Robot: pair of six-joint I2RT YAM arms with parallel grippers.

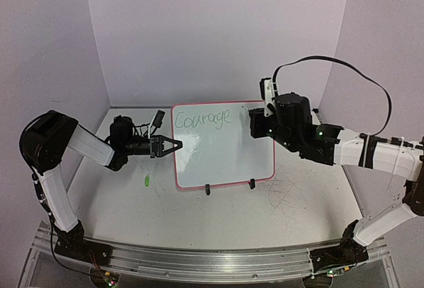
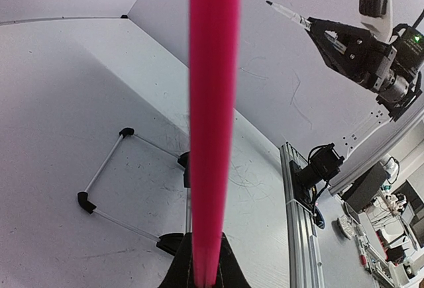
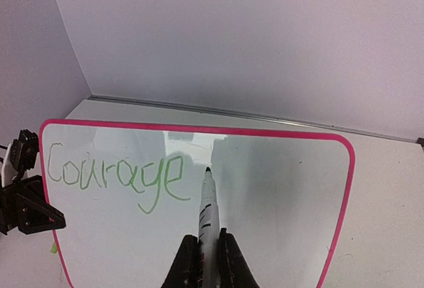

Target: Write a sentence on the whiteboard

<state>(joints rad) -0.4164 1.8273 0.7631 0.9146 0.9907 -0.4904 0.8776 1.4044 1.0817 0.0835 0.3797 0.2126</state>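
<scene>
one word down, three to go

the whiteboard (image 1: 225, 155) stands on its two black clip feet (image 1: 207, 189) in the middle of the bench (image 1: 199, 228), leaning back a little, with its face toward the arms. the left hand (image 1: 171, 145) is closed on the pink rim (image 2: 213, 102) at the board's left edge; in the left wrist view the rim runs straight down between the fingers, so this hand seems to steady the board.

the right hand (image 3: 207, 251) comes in from the right, over the upper right part of the board. it is shut tight on a marker (image 3: 208, 205) that points forward out of the fingers. the tip is just right of the last letter written. the right wrist view does not tell whether the tip touches the face. in the left wrist view it appears lifted a little off, but this is not sure.

of the sentence (image 3: 116, 175) only the first word, "courage", is there, in thin green letters along the top left. the space to its right and the whole lower part of the board are blank. so the task looks to be at an early stage, and the following words are not yet begun.

a small green thing (image 1: 146, 181), maybe the cap of the marker, lies on the bench near the left hand, on its near side.
</scene>
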